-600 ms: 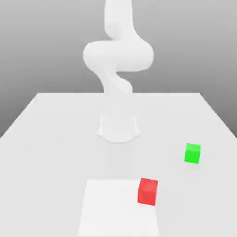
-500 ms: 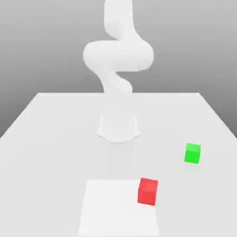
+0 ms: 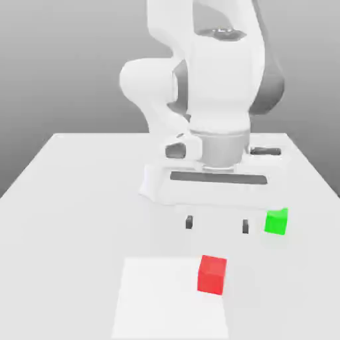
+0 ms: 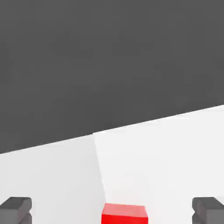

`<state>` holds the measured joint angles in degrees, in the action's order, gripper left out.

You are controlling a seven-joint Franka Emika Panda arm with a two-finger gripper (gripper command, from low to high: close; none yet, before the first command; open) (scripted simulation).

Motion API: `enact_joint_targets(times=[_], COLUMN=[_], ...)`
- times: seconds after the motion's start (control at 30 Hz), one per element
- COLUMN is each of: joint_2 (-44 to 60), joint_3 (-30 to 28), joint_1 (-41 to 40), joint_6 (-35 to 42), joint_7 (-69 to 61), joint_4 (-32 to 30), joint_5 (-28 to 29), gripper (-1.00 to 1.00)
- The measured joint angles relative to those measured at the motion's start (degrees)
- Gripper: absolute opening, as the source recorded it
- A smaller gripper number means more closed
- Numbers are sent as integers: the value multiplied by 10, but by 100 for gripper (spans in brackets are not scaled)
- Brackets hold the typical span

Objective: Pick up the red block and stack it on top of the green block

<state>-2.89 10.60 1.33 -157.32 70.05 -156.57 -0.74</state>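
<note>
The red block (image 3: 212, 274) sits on the white table near its front edge, at the right side of a brighter white patch (image 3: 159, 299). The green block (image 3: 276, 221) rests farther back, toward the exterior view's right. My gripper (image 3: 217, 224) hangs above the table, behind the red block and beside the green one, with its two dark fingertips (image 3: 190, 222) spread wide apart and nothing between them. In the hand view the red block (image 4: 124, 214) lies between the two fingertips (image 4: 15, 208) at the frame's edge.
The white table (image 3: 80, 199) stretches around both blocks. The arm's broad white base and body (image 3: 199, 99) rise behind the gripper at the table's middle back.
The arm's hand and gripper have come into sight in the exterior view, now hanging low over the table behind the red block. Both blocks stay where they were.
</note>
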Motion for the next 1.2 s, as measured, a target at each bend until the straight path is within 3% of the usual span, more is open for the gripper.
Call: enact_joint_targets(times=[0.23, 0.27, 0.5, 0.7, 1.2], joint_2=[147, 165, 169, 59, -133], joint_3=[-38, -50, -52, -23, 161], joint_1=[27, 37, 40, 27, 272], joint_6=[-114, -130, -134, -41, 46], joint_7=[77, 83, 85, 37, 299], joint_4=[-4, -2, -1, -18, -112], joint_5=[77, 85, 87, 22, -173], gripper=[0, -100, -100, -100, -100])
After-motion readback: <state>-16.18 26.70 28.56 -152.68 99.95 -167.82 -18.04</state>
